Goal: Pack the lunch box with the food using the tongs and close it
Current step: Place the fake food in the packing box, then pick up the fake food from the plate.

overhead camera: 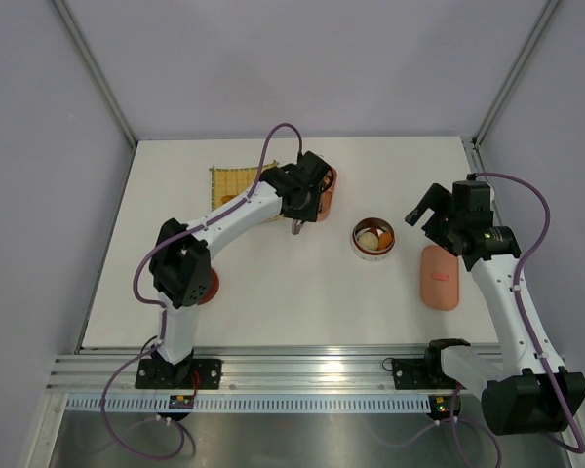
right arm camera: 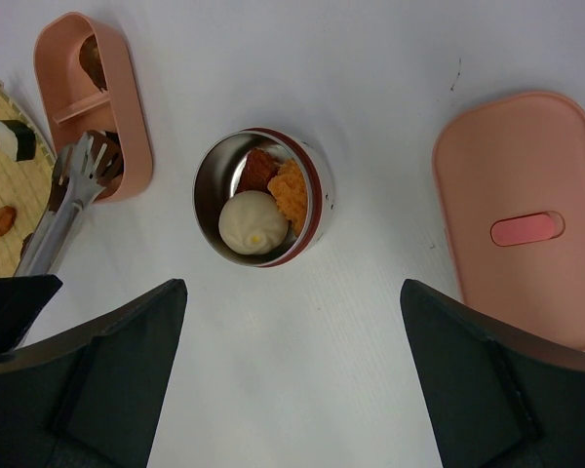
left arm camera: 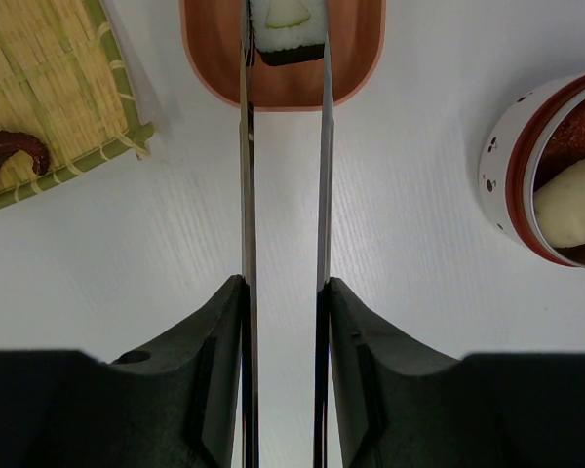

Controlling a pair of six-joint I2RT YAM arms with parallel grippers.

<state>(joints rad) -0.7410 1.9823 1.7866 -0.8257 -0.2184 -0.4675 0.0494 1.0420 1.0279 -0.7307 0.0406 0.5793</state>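
Left gripper (left arm camera: 283, 292) clamps slim silvery tongs (left arm camera: 246, 175), tips pinching a white rice sushi block (left arm camera: 291, 29) over the pink oblong lunch box (left arm camera: 356, 54) (contact unclear). Right gripper (right arm camera: 292, 288) jaws wide apart, empty, above round steel pot (right arm camera: 319, 190).

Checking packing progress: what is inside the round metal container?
The round metal container holds a white bun, an orange fried lump and a reddish-brown piece. They cover most of its floor, so anything beneath them cannot be seen.
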